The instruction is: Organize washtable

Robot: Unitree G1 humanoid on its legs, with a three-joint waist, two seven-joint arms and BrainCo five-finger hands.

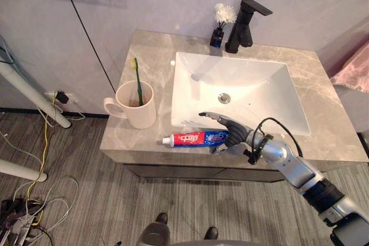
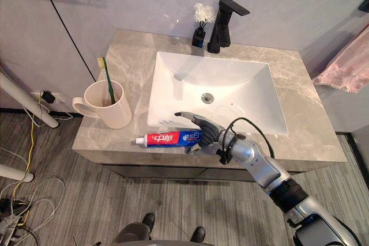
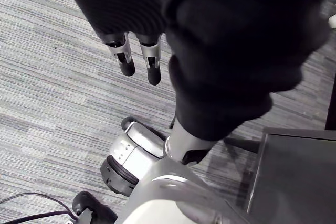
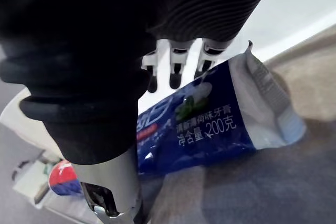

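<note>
Right hand (image 1: 230,133) sits lower centre of the head view, fingers straight and spread wide over the crimped end of the toothpaste tube (image 1: 193,139), thumb on the near side, not closed on it. 1 tube, flat on the worktop (image 1: 323,84) front edge, just before the sink (image 1: 242,79). 1 mug (image 1: 138,110) left of centre with 1 toothbrush (image 1: 138,82) inside. 1 black faucet (image 1: 242,27) and 1 small flower vase (image 1: 217,37) at top. Left hand (image 3: 126,59) hangs over the floor, fingers straight.
</note>
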